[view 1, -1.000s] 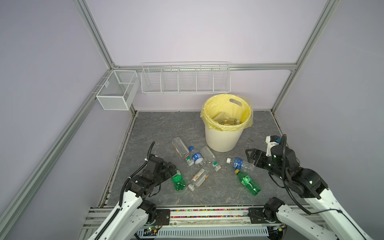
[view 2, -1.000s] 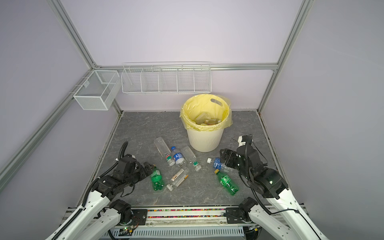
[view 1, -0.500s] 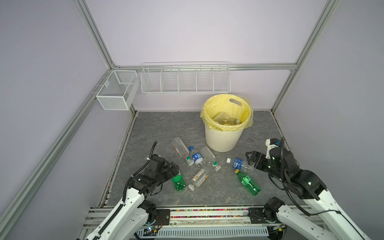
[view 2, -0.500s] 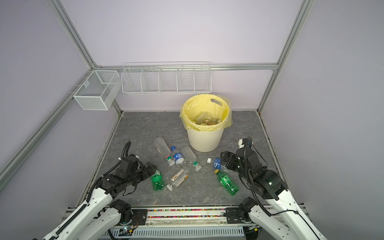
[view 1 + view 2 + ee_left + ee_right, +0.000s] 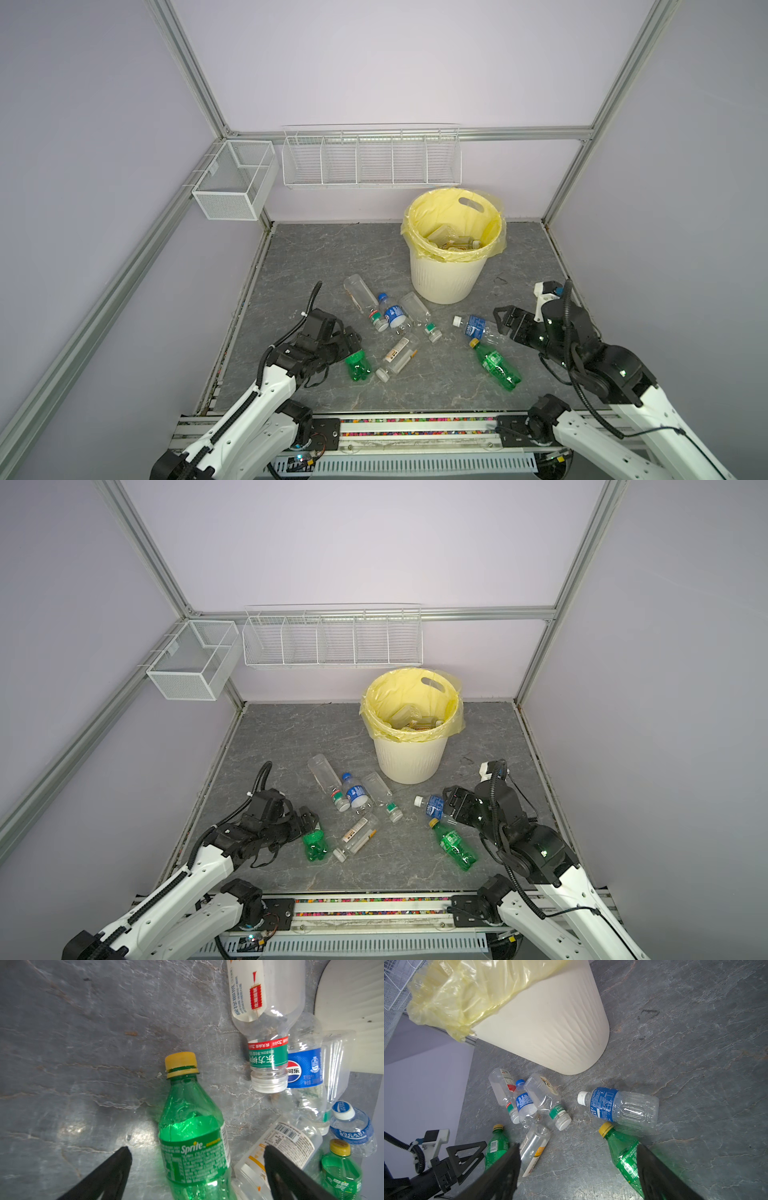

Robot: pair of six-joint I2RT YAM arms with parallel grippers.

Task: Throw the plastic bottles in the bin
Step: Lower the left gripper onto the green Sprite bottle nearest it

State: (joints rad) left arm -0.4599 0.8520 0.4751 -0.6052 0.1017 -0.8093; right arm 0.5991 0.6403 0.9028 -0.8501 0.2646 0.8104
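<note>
Grey stone floor (image 5: pixel 311 257); seven plastic bottles (image 5: pixel 392 316) lie loose before the bin (image 5: pixel 444 278), far centre. Left gripper (image 5: pixel 197 1150) spread, straddling near-left green bottle (image 5: pixel 193 1126); right gripper (image 5: pixel 577 1149) spread by blue-labelled bottle (image 5: pixel 618 1107). Pickup approach; next probably lower, then pinch.

A small white mesh basket (image 5: pixel 224 205) is hanging from the aluminium rail (image 5: pixel 124 276) on the left wall, near the back corner, in both top views. Just beside it, a long white wire rack (image 5: pixel 340 166), split into five compartments, is hanging along the back rail (image 5: pixel 519 134). Pale lilac wall panels (image 5: pixel 395 62) are enclosing a grey, marble-veined floor (image 5: pixel 332 249) on three sides. A small dark scuff (image 5: pixel 649 1013) is showing on that floor in the right wrist view.
</note>
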